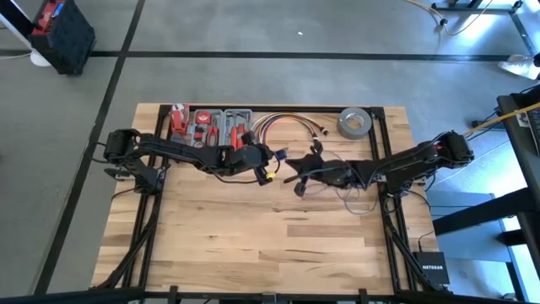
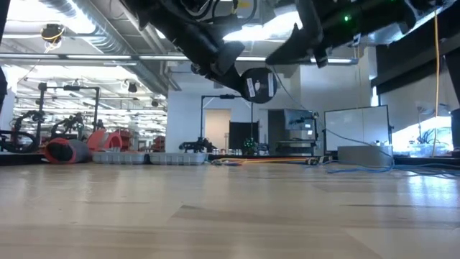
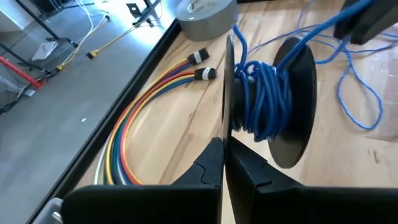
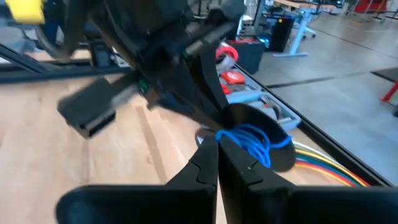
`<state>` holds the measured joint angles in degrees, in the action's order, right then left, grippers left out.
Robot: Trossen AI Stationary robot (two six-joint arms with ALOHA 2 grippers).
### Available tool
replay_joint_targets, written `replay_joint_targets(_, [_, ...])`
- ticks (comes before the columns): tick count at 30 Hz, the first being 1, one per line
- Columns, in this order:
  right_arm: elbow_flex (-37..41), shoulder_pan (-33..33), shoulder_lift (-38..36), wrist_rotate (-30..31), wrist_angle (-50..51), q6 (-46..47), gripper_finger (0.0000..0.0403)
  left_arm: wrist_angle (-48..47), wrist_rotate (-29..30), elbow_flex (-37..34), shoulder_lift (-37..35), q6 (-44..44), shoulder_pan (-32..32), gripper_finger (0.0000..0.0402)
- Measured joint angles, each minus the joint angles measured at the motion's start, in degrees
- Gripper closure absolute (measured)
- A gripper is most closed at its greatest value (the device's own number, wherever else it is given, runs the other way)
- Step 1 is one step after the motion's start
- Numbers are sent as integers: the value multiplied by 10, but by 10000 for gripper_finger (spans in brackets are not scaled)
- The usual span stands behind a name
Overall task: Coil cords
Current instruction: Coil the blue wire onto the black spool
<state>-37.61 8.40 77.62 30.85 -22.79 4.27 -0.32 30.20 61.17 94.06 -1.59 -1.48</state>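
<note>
Near the table's [image 1: 253, 245] far edge, left claw [image 3: 224, 146] pinches spool [image 3: 292, 106].

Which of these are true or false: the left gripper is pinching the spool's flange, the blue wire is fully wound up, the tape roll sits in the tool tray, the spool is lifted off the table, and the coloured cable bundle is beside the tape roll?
1. The left gripper is shut on a flange of the black spool. True.
2. The blue wire is fully wound. False: some turns sit on the spool, but loose loops trail across the table.
3. The grey tape roll sits in the tool tray. False: it lies on the table, near the far edge, apart from the tray.
4. The spool is held above the table. True: the low view shows it hanging clear.
5. The coloured cable bundle lies beside the tape roll. True.
</note>
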Motion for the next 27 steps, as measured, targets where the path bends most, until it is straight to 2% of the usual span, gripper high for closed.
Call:
replay_joint_targets(8, [-9,14,5,3,-4,12,398,0,0,0,0,3,-1,402])
replay_joint_targets(22, [-9,13,67,-4,-109,14,398,2,0,0,0,3,-1,402])
replay_joint_targets(27, [-9,13,67,-4,-110,14,398,2,0,0,0,3,-1,401])
